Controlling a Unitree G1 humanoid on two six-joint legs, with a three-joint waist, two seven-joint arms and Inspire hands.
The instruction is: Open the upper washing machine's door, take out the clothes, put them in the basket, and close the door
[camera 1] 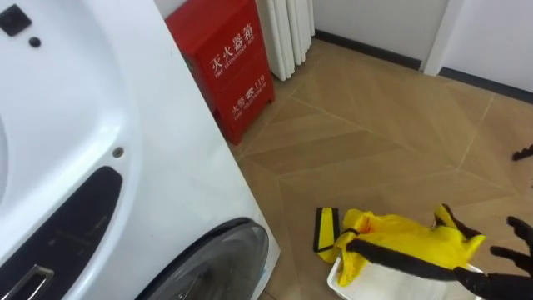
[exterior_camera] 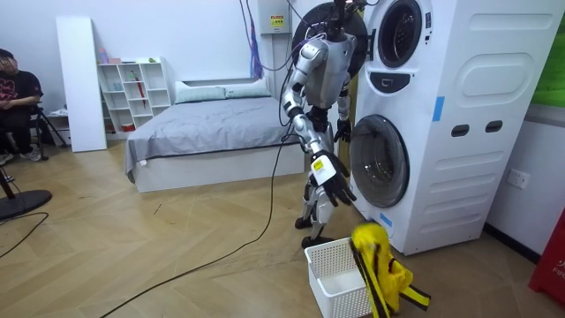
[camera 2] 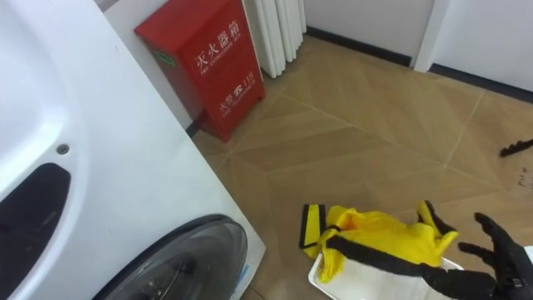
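Wooden floor (camera 1: 375, 142) runs between a white washing machine (camera 1: 100, 108) on the robot's left and a white basket (camera 1: 379, 283) low on its right, with a red cabinet (camera 1: 229, 58) against the wall behind. In the room view the robot stands upright right in front of the machine's lower door, the basket on the floor just beside its feet.

A yellow garment (camera 1: 408, 237) with black stripes lies draped over the basket's rim, part of it hanging down the outside. The right hand (camera 2: 506, 252) hovers just beside it with fingers spread wide and nothing in them; it does not seem to touch the cloth. The left hand (exterior_camera: 342, 132) hangs near the machine's door, too small there to read its fingers.

My reading is that one piece is out of the drum and delivered, though not tucked fully inside the basket. The lower round door looks closed or nearly so from these angles, and the inside of the drum cannot be seen, so whether more clothes wait there is unknown. If any do, what is left is reaching in again and carrying them over.
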